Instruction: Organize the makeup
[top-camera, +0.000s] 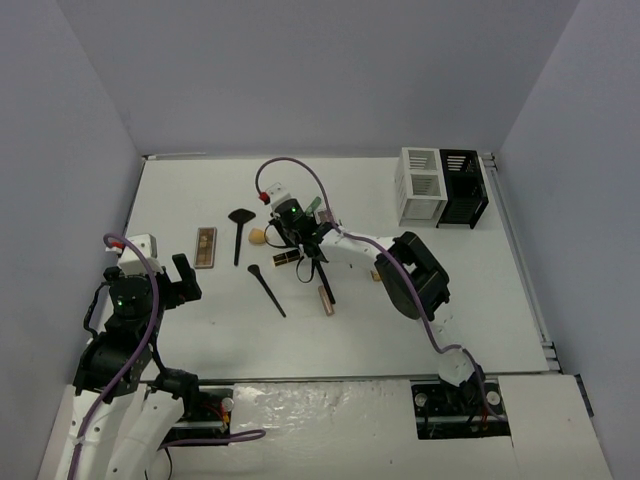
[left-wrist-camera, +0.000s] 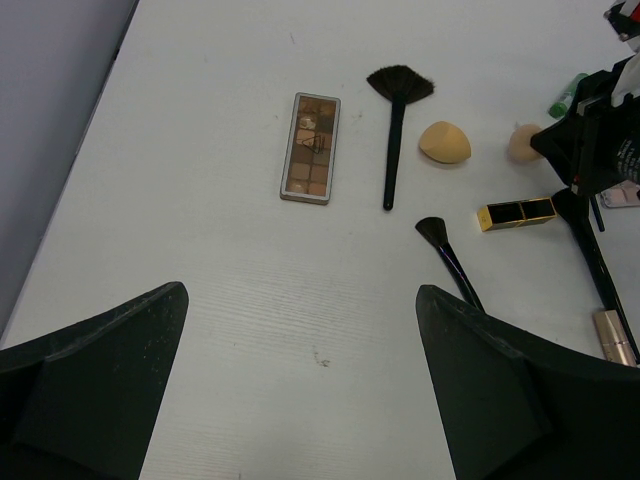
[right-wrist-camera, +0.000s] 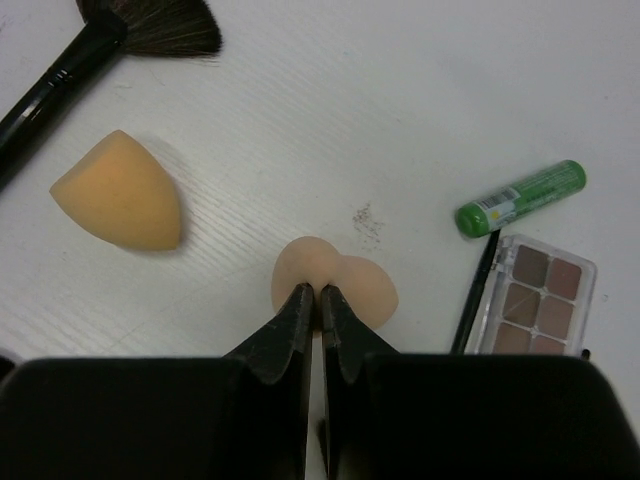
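My right gripper (right-wrist-camera: 319, 295) is shut on a pale beige sponge (right-wrist-camera: 335, 280) held just above the table, its fingertips squeezing a dent into the sponge's near side. A second, more orange sponge (right-wrist-camera: 122, 192) lies free to its left, below a black fan brush (right-wrist-camera: 150, 25). From the left wrist view, the pinched sponge (left-wrist-camera: 522, 143) shows beside the right gripper (left-wrist-camera: 590, 140). My left gripper (left-wrist-camera: 300, 300) hangs open over bare table, holding nothing, near a long palette (left-wrist-camera: 310, 147). A black-gold case (left-wrist-camera: 516, 212) and a small brush (left-wrist-camera: 447, 255) lie between the arms.
A green tube (right-wrist-camera: 520, 197) and a small palette (right-wrist-camera: 530, 305) lie just right of the pinched sponge. A white organizer box (top-camera: 420, 185) and a black one (top-camera: 462, 187) stand at the back right. A gold-pink tube (top-camera: 325, 298) lies near the right arm.
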